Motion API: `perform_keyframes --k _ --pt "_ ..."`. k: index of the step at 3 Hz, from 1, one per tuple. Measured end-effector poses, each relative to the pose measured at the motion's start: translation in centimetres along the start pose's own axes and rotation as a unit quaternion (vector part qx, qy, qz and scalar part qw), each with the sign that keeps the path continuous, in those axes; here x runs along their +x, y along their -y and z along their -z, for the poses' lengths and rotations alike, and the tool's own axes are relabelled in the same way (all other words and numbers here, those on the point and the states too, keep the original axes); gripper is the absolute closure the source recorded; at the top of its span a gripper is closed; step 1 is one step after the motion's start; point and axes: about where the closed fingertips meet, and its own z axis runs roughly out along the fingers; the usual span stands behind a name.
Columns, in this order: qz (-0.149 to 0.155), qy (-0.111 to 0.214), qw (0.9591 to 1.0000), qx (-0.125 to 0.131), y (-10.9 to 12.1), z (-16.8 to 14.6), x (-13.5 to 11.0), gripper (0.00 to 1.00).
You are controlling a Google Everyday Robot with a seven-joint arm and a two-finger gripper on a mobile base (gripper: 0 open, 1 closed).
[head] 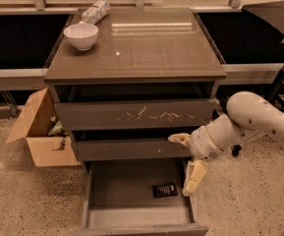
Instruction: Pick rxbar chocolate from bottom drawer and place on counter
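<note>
The rxbar chocolate (165,190) is a small black bar lying flat on the floor of the bottom drawer (124,193), right of the middle. The bottom drawer is pulled out and open. The counter (141,45) is the glossy top of the cabinet. My gripper (186,159) hangs at the drawer's right side, above and just right of the bar. It is open and empty: one pale finger (180,139) is by the middle drawer front, the other (193,177) points down over the drawer's right wall.
A white bowl (81,35) and a white-and-grey packet (96,11) stand at the counter's back left. An open cardboard box (36,132) sits on the floor left of the cabinet. The scratched top drawer (136,114) and middle drawer are closed.
</note>
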Motion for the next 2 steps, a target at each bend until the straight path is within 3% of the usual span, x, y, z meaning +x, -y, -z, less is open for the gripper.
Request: perform_keyframes --k 1,2 --pt "-0.004 -0.003 1.0000 -0.004 0.1 -0.6 0.5 0.00" --pt "-0.021 -0.018 0.9993 -0.024 0.7 -3.4 2.9 0.00"
